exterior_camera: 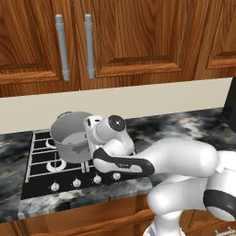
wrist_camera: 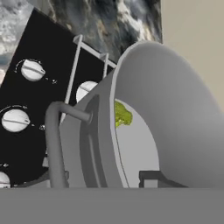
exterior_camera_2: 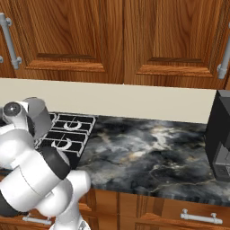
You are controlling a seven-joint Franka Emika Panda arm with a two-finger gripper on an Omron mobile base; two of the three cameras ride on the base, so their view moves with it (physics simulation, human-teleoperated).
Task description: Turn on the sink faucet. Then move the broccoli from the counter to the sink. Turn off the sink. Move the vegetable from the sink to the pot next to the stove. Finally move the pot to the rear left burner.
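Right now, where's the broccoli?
The broccoli lies inside the pot, seen in the hand view as a green floret against the pot's light inner floor. In the left base view the pot is over the stove, at the gripper.

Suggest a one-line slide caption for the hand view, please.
Gripper closed on the rim of the grey pot over the stove, broccoli inside.

no readable text, labels, numbers or signs anywhere
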